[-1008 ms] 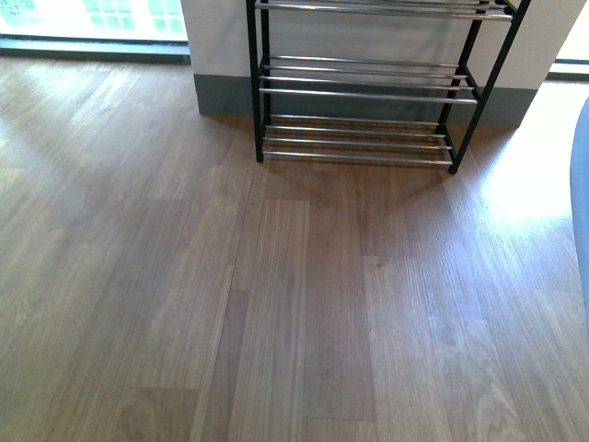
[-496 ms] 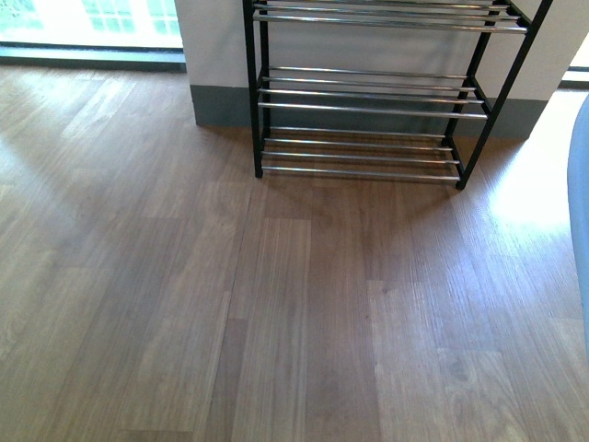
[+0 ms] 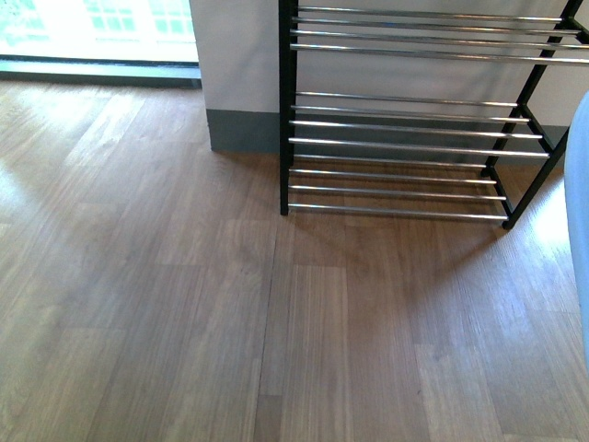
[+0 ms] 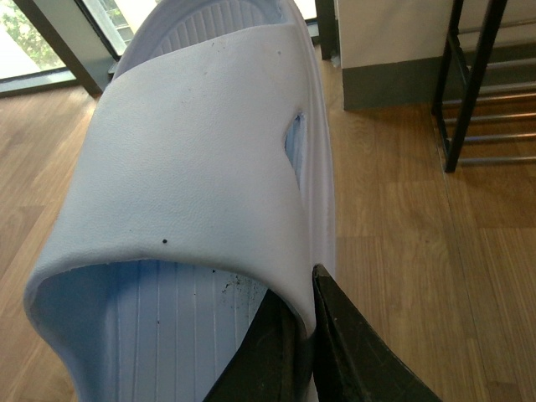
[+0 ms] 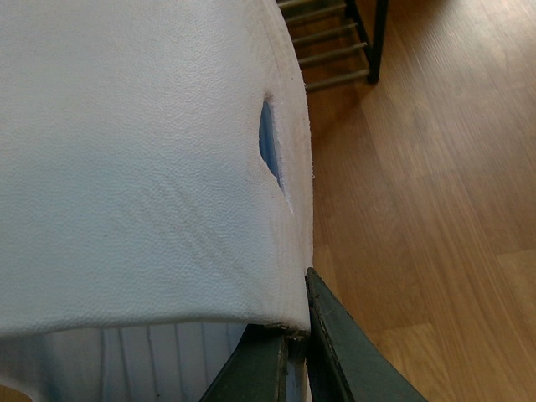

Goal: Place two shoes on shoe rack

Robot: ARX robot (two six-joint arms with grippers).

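Observation:
The shoe rack [image 3: 405, 120] stands against the wall at the upper right of the front view, black frame with silver bars, nothing on its visible tiers. My left gripper [image 4: 303, 335] is shut on the side edge of a pale-blue slide [image 4: 193, 167], held above the wooden floor, with the rack's corner [image 4: 473, 92] ahead to one side. My right gripper [image 5: 295, 352] is shut on the strap edge of the other pale-blue slide [image 5: 142, 167]; a rack corner [image 5: 335, 50] shows beyond it. A pale-blue edge [image 3: 578, 230] shows at the front view's right border. No sneakers are in view.
A white wall with grey skirting [image 3: 241, 129] stands left of the rack. A bright window [image 3: 92, 23] with a dark sill runs along the far left. Wooden floor [image 3: 230, 322] spreads in front of the rack.
The front view has moved closer to the rack, which now appears larger, lower and further right. The pale-blue edge stays at the right border.

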